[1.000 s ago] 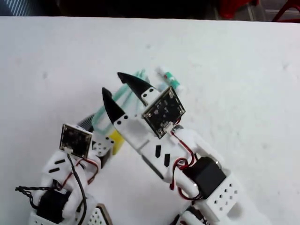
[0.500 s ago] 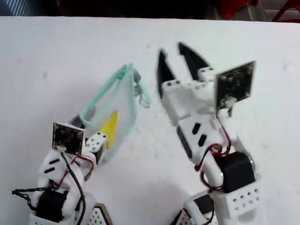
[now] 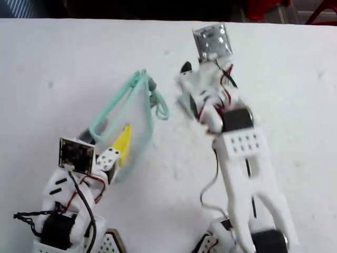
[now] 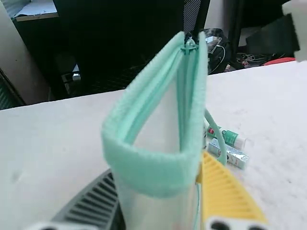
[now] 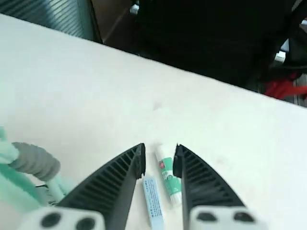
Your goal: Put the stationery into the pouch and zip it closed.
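High view: R arm [image 3: 241,154] swung fwd; right pincer [image 5: 159,148] spread over glue stick [image 5: 168,175], left pincer [image 3: 109,139] pinching pouch [image 3: 132,113].

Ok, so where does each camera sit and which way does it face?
High view: fixed above, looking down on the white table; left arm and right arm show.
Left wrist view: on the left arm, looking along the left tool, shut on the translucent pouch with mint-green zip edging.
Right wrist view: on the right arm, looking down the open right tool at a green-and-white tube and blue-and-white stick.
Shared: both wrist views show tube and stick; all three show the pouch.
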`<state>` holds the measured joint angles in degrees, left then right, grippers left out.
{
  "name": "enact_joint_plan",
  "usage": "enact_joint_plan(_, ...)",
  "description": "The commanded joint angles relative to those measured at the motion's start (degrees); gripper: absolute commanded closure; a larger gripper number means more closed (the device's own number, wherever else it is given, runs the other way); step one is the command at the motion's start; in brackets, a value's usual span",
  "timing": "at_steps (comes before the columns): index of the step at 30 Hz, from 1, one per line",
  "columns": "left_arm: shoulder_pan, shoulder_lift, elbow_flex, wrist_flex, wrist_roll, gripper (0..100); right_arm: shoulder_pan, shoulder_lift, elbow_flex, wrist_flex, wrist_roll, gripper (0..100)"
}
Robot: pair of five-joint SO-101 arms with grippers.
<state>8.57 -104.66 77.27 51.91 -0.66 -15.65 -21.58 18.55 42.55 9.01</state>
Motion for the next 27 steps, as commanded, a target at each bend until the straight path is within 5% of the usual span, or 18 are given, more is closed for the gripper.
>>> enact_joint_plan(1,-0.13,-0.13,1.05,-2.37,-0.18,79,0.92,9.89,-11.34,4.53,0.70,90.3)
enact_joint_plan(27,3.91,-0.13,4.13,-4.66,-0.18,79,4.18,83.47,-89.67,37.14,0.70,90.3)
